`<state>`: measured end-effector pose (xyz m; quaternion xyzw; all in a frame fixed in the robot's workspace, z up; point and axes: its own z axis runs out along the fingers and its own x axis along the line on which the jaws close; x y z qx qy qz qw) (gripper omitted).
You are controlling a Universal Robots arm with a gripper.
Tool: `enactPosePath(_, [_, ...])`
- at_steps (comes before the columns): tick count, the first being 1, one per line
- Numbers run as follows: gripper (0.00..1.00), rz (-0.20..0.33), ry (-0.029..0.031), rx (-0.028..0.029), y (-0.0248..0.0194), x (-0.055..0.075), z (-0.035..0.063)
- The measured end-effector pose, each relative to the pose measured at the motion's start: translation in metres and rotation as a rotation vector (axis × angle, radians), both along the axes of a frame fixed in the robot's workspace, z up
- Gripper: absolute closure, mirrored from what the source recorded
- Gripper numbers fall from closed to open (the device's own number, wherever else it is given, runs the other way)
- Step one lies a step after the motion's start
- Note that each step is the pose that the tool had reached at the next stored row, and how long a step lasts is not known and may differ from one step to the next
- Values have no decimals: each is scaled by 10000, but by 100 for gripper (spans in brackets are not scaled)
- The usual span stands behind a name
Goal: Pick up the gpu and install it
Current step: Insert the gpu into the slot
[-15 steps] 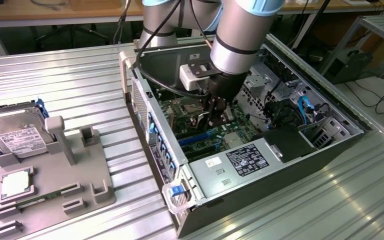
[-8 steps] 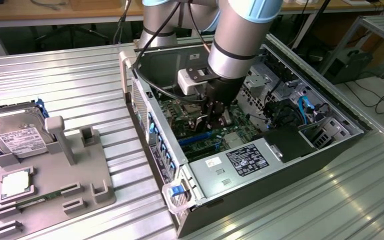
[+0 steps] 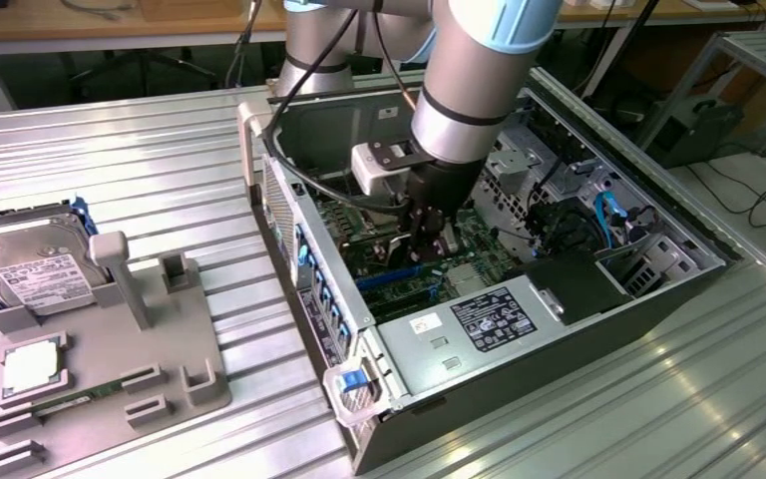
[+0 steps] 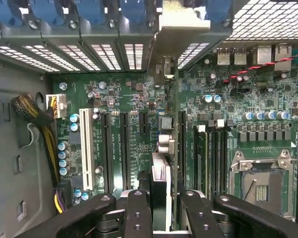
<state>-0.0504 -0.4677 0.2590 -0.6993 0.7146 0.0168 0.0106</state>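
Note:
My gripper (image 3: 426, 238) is down inside the open computer case (image 3: 649, 289), above the green motherboard (image 3: 470, 261). In the wrist view the gripper (image 4: 161, 201) is shut on the gpu (image 4: 161, 173), which I see edge-on as a thin dark card running away from the fingers (image 4: 139, 213). Its silver-beige bracket (image 4: 181, 29) reaches the case's rear slot openings, under the blue latches (image 4: 134, 10). The card stands over the black expansion slots (image 4: 124, 148) of the motherboard (image 4: 139, 99). Whether its edge sits in a slot is hidden by the card itself.
A grey fixture (image 3: 157, 339) on the exterior view's left holds a hard drive (image 3: 31, 269), a square chip (image 3: 31, 364) and a green memory stick (image 3: 64, 404). Inside the case are the power supply (image 3: 490, 319), blue cables (image 3: 609, 215), a white slot (image 4: 87, 148) and the processor socket (image 4: 258, 178).

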Motion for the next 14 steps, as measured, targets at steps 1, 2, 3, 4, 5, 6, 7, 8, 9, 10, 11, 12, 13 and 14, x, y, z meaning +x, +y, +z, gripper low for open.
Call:
enactPosePath(1, [72,0,-1,0,0,-4,-7])
enactPosePath(2, [72,0,0,-1,-1,-8,-11])
enactPosePath(3, [72,1,0,1,-1,-12,-19])
enactPosePath(4, [72,1,0,4,-1,-18,-28])
enactPosePath(5, [72,1,0,8,-1,-25,-38])
enactPosePath(6, [72,2,0,14,-1,-31,-47])
enactPosePath(7, [72,2,0,27,-1,-40,-69])
enactPosePath(8, [72,2,0,33,-1,-41,-83])
enactPosePath(9, [72,2,0,41,-1,-44,-118])
enactPosePath(10, [72,1,0,45,-1,-46,-137])
enactPosePath(11, [72,2,1,56,-1,-46,-156])
enactPosePath(12, [72,2,1,61,-1,-47,-161])
enactPosePath(13, [72,1,1,61,-1,-47,-161])
enactPosePath(14, [72,1,1,61,-1,-47,-161])
